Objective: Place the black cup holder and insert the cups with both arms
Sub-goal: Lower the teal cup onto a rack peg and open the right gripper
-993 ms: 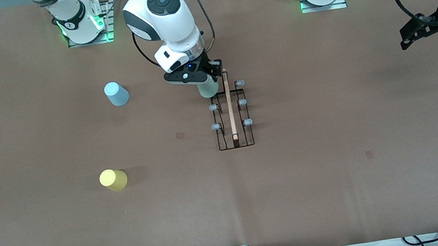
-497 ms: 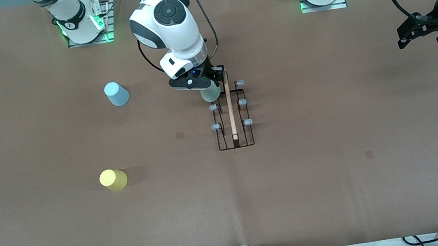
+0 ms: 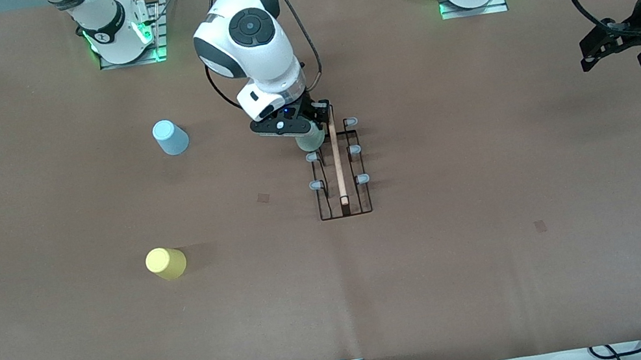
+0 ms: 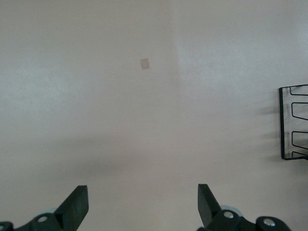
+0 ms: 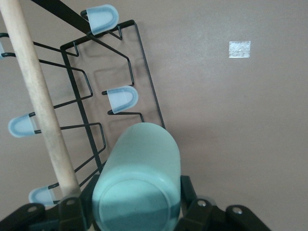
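Your black cup holder (image 3: 338,167) stands upright near the middle of the bench (image 3: 505,253), its wooden rod handle (image 3: 337,157) running along the top toward the front camera and its pale blue peg tips (image 3: 316,185) sticking out on both sides. At the rack's end nearest the arm bases, on the side toward the right arm's end of the bench, you have the pale green cup (image 5: 139,183) lying bottom-out at the peg there, just beside the handle. The right claw (image 3: 303,129) sits right at that cup, its fingers (image 5: 195,204) flanking the cup's body in the right wrist view; you cannot tell whether they are clamped on it or just clear of it.

The light blue cup (image 3: 170,137) stands upside down well apart from the rack, toward the right arm's end. The yellow cup (image 3: 166,263) is upside down too, nearer the front camera than the blue one.

Your left claw (image 3: 613,42) waits over bare bench at the left arm's end, fingers (image 4: 77,207) spread wide with nothing between them.
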### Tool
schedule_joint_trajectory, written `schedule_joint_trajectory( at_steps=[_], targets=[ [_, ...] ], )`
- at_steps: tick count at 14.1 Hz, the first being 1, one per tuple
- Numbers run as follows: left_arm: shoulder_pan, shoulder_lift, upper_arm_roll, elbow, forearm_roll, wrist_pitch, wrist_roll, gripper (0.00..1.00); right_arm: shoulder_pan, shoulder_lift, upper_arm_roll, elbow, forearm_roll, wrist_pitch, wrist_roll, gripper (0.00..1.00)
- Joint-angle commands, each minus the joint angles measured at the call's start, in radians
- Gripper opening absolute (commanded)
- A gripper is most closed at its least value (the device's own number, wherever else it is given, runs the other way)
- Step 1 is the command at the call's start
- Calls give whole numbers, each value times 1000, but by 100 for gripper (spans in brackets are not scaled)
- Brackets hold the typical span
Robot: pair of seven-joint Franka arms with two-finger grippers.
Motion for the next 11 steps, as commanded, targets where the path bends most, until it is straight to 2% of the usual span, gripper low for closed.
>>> schedule_joint_trajectory(
  at_steps=[1,4,6,11],
  targets=[
    [-4,-7,2,8,2,-13,12,100,16,7,-10,26,-21,-2,20,100],
    [-4,-7,2,6,2,-13,12,100,7,-19,-10,26,-21,-9,-1,100],
    [-4,-7,2,8,2,-13,12,100,0,-52,-55,11,-22,-22,-47,100],
    [-4,-7,2,8,2,-13,11,100,-171,-115,-89,4,-21,-177,-445,100]
  ],
)
